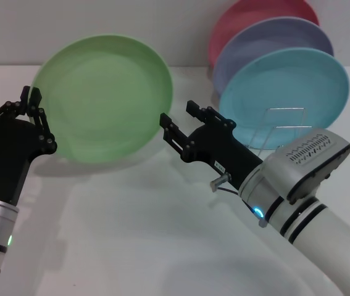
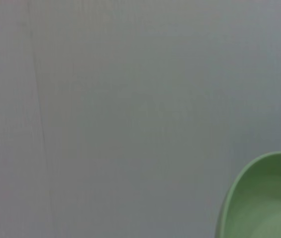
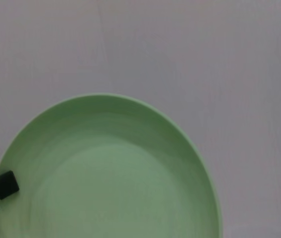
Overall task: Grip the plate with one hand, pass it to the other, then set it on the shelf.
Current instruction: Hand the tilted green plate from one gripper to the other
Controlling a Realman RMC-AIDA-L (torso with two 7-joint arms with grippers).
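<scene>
White bench (image 1: 162, 234) carries all. Plate (image 1: 104, 98) is held tilted, left gripper (image 1: 33, 108) jaws clamped on its left rim. Right gripper (image 1: 181, 120) jaws gape beside its right rim. Only head view shows shelf (image 1: 283, 126), holding three plates.

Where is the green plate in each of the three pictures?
Head view: the green plate is upper left, tilted up, its left rim held by the left pincer.
Left wrist view: only its rim shows, bottom right corner.
Right wrist view: it fills the lower half.
Shared landmark: the left pincer's fingertip on the rim.
</scene>
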